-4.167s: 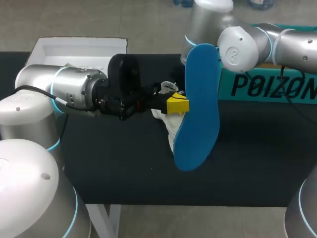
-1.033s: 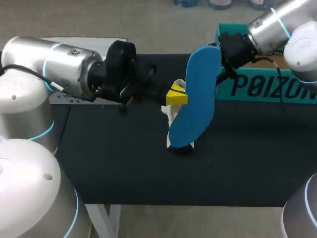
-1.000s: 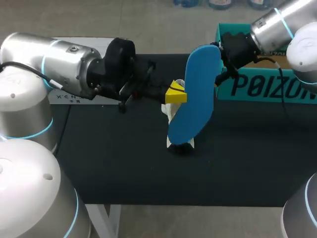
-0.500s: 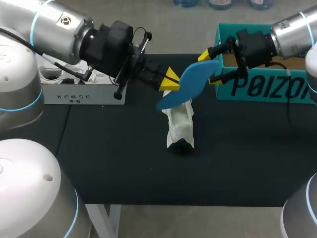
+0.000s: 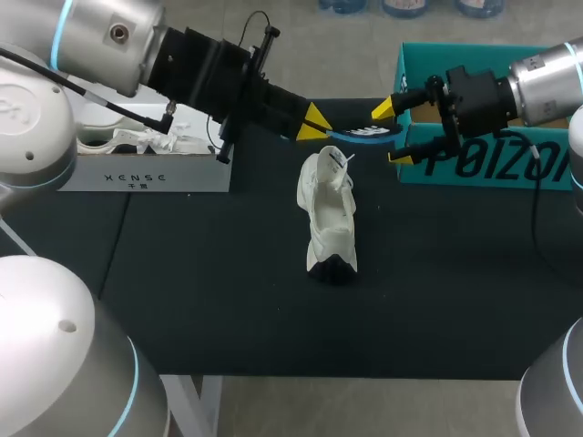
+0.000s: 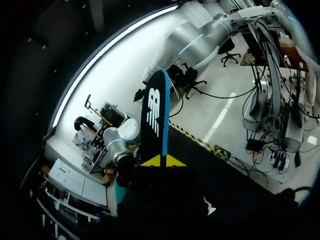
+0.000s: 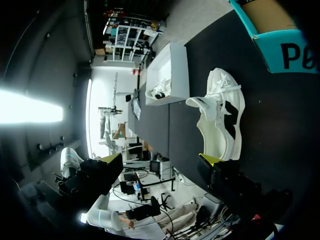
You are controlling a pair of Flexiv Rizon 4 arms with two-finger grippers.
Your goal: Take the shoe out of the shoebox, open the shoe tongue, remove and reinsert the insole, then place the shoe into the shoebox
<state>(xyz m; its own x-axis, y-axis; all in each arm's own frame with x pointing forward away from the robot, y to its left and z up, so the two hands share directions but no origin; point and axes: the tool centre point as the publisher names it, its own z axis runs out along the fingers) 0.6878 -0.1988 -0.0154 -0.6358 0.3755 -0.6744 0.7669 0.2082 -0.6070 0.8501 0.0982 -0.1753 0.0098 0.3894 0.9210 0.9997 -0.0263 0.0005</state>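
Observation:
A white shoe (image 5: 330, 214) stands on the black table (image 5: 200, 300), in the middle. Above its far end hangs the blue insole (image 5: 363, 134), with my left gripper (image 5: 314, 126) shut on one end of it. In the left wrist view the insole (image 6: 154, 117) runs straight out from the closed yellow tips of my left gripper (image 6: 162, 161), dark upper side showing. My right gripper (image 5: 392, 133) is open beside the insole's other end, in front of the teal shoebox (image 5: 483, 159). The right wrist view shows my right gripper (image 7: 161, 160) spread wide with the shoe (image 7: 220, 120) ahead; no insole appears there.
A white box (image 5: 137, 168) with another pale shoe in it sits at the table's back left, under my left arm. The teal shoebox (image 7: 275, 40) lies open at the back right.
My left gripper has moved the insole back, turning it from standing on end over the shoe to lying level. My right gripper has risen and opened.

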